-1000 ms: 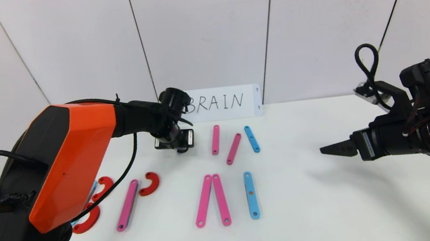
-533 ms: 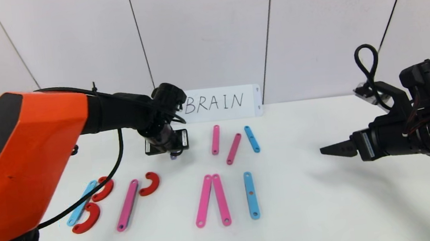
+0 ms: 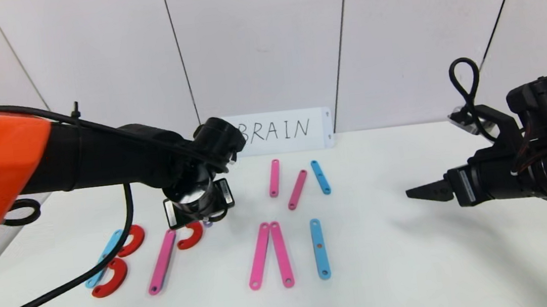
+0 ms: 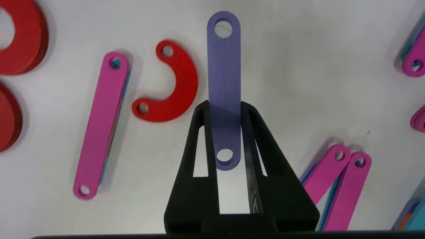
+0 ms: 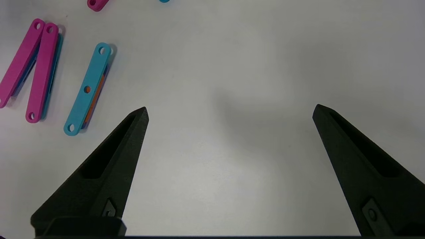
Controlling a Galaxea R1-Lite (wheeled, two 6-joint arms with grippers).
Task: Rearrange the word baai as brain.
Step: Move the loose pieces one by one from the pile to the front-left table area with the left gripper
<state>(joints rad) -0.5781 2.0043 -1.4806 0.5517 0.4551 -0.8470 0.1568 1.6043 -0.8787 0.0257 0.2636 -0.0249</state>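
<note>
The word lies as flat pieces on the white table (image 3: 418,270). At the left are a blue strip (image 3: 104,258) with two red curves (image 3: 131,239), then a pink strip (image 3: 162,261) and a red curve (image 3: 190,234). My left gripper (image 3: 207,221) hovers right over that curve, shut on a purple strip (image 4: 223,66) that sticks out past its fingertips (image 4: 245,109). In the left wrist view the purple strip hangs just beside the red curve (image 4: 172,93). My right gripper (image 3: 412,193) is open above bare table at the right.
Two pink strips (image 3: 270,254) touching at the top and a blue strip (image 3: 319,248) lie mid-table. Behind them are two pink strips (image 3: 274,178) and a short blue one (image 3: 320,177). The white card reading BRAIN (image 3: 284,131) leans against the wall.
My left arm has swung from the back of the table toward me and leftward, carrying the purple strip to the red curve beside the pink strip. The right arm has stayed put.
</note>
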